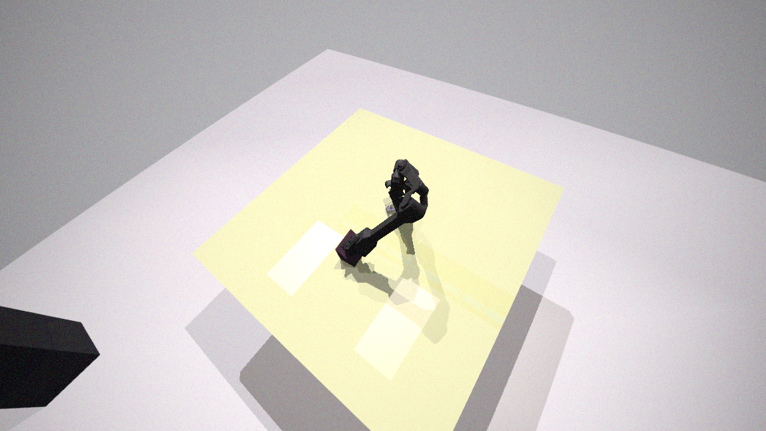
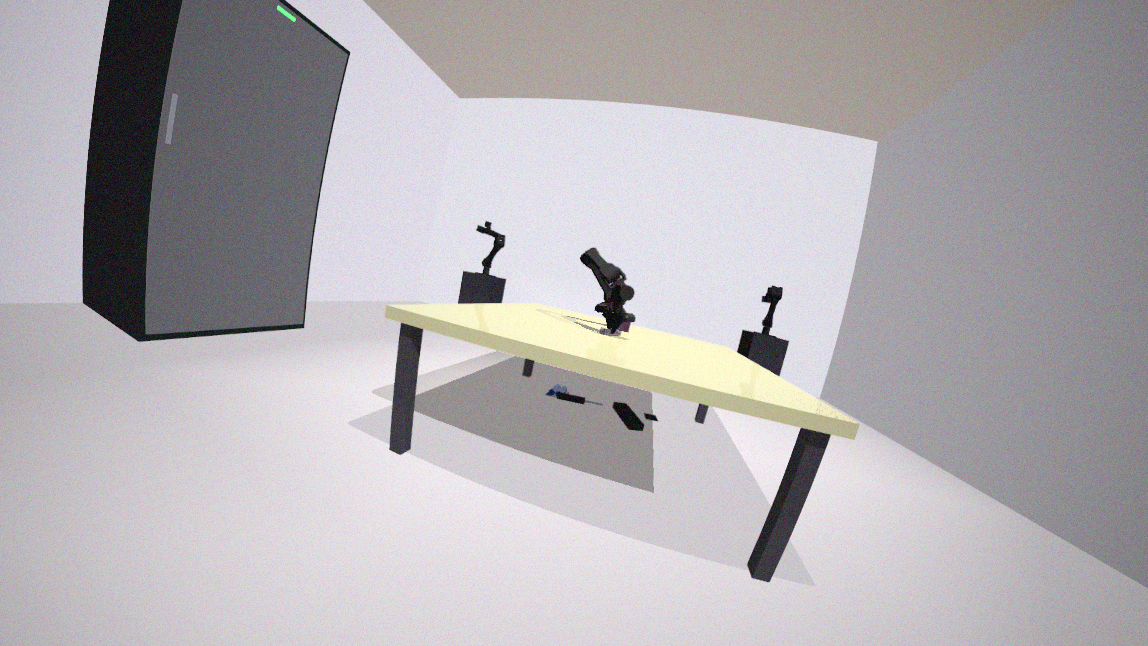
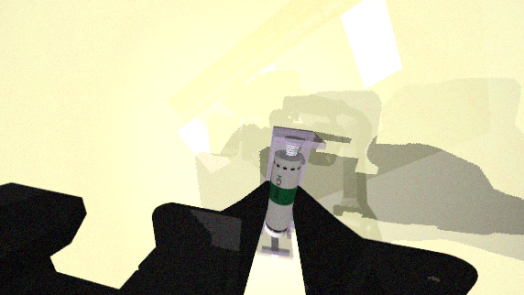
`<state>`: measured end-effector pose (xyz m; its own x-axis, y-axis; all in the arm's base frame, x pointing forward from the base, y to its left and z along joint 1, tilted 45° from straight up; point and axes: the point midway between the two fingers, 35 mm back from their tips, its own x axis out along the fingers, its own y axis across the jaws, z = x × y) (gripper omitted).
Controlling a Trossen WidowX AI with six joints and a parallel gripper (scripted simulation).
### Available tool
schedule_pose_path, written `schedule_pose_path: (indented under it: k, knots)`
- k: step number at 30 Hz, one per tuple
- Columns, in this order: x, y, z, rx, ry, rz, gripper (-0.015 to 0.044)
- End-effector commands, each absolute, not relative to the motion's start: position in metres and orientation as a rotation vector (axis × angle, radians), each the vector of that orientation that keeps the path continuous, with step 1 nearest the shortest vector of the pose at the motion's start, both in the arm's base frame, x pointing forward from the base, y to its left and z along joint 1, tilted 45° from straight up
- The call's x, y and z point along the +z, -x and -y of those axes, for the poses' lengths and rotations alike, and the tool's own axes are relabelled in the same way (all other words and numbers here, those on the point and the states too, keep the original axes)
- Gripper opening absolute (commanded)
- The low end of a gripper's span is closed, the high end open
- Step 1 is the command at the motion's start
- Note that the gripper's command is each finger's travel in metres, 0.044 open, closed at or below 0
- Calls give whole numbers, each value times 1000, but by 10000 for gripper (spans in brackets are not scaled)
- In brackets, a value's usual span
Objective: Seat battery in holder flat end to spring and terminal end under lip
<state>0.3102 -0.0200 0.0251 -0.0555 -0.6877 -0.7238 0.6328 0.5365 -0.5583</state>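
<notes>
The battery point(image 3: 286, 175), grey-white with a green band, lies lengthwise over the pale lilac holder point(image 3: 279, 129) point(image 1: 389, 207). Its flat grey end is at the coil spring point(image 3: 293, 147) in the wrist view; whether they touch is unclear. Its other, white end points toward the bottom of the wrist view, above a grey T-shaped part of the holder. My gripper point(image 3: 281, 188) is shut on the battery's sides around the green band. The fingers cover much of the holder's side walls, and whether the battery is fully down or under the lip cannot be told. The top and exterior views show both too small.
The yellow table point(image 1: 482, 182) point(image 2: 513, 341) carries the arm, whose base point(image 1: 350, 249) stands beside the holder. Arm shadows and bright patches of light fall across the table. Two other arms stand on dark pedestals behind the table, and a dark cabinet point(image 2: 232, 176) stands at the left.
</notes>
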Motion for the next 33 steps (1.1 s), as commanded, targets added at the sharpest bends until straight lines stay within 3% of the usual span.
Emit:
schedule_pose_path:
  k: [1, 30, 33]
  knots:
    - [28, -312, 23, -1087, 57, -1192, 61]
    - [20, -300, 17, -1078, 56, -1192, 61]
    - [20, -300, 17, -1078, 56, -1192, 139]
